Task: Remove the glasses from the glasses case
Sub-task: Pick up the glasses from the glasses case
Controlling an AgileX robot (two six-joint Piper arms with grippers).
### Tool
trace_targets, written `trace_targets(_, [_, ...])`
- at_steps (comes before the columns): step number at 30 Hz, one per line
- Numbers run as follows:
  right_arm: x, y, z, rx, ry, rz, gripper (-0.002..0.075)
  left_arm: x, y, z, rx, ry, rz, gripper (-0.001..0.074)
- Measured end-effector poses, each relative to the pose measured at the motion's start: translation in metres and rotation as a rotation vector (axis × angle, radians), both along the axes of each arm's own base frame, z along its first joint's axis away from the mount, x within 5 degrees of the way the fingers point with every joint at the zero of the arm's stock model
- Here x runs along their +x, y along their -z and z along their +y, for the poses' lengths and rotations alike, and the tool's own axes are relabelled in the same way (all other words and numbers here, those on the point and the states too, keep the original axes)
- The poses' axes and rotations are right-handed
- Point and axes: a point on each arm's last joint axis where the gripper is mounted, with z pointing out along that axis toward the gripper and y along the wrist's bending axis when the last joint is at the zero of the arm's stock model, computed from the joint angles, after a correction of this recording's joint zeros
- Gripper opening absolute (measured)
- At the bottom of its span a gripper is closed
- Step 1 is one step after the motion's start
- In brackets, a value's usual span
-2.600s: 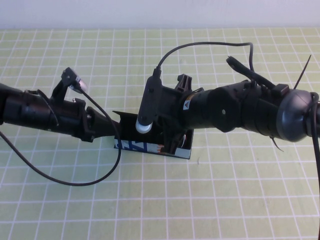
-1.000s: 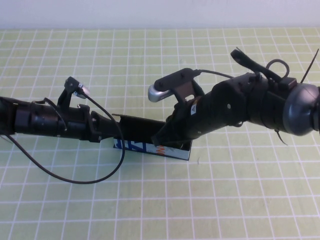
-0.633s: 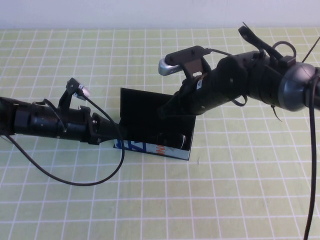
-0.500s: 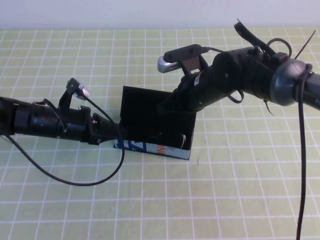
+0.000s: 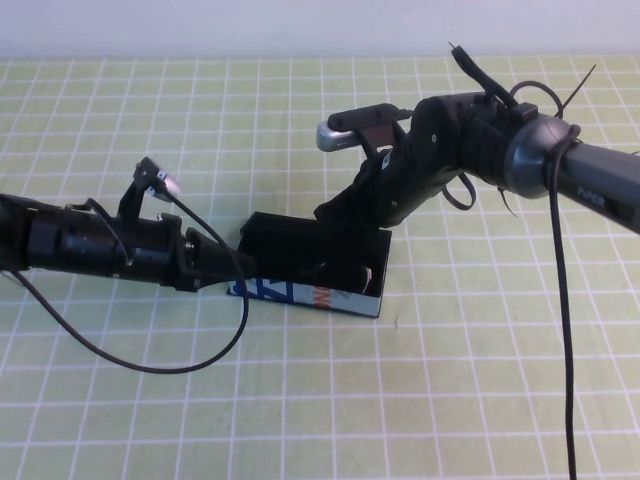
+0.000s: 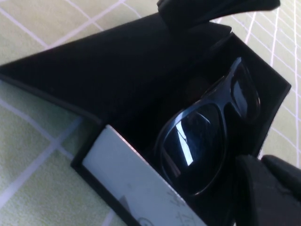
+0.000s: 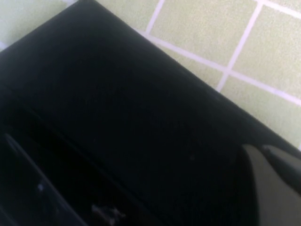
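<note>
The glasses case [image 5: 312, 280] carries blue and orange print on its light-blue side, but the characters are too broken up by the arm and the angle to be read. In the left wrist view the case's short end shows only faint grey marks, none legible. The right arm's dark link bears small pale lettering that cannot be made out.

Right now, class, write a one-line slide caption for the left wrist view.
Glossy black dark-lensed glasses lying inside the open black rectangular glasses case, its flap lid raised, on the green gridded mat.
</note>
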Motion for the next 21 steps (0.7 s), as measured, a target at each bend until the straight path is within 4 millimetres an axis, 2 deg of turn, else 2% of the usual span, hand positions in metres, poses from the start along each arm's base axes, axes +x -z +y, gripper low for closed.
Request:
trace_targets(7, [0.000,0.003,0.000,-0.002,-0.013,0.023,-0.0016,0.000,0.000,0.000,0.003,0.003,0.000,-0.0004])
trace_targets(14, [-0.003,-0.005,0.002,-0.022,-0.066,0.055,-0.0016,0.000,0.000,0.000,0.003,0.003,0.000,-0.0004])
trace_targets(17, [-0.005,-0.014,0.002,-0.036,-0.100,0.070,-0.0016,0.000,-0.001,0.000,0.003,0.003,-0.002,-0.0004])
trace_targets(21, [-0.009,-0.036,0.003,-0.044,-0.153,0.070,-0.0016,0.001,-0.010,0.000,0.003,0.004,-0.032,-0.0004])
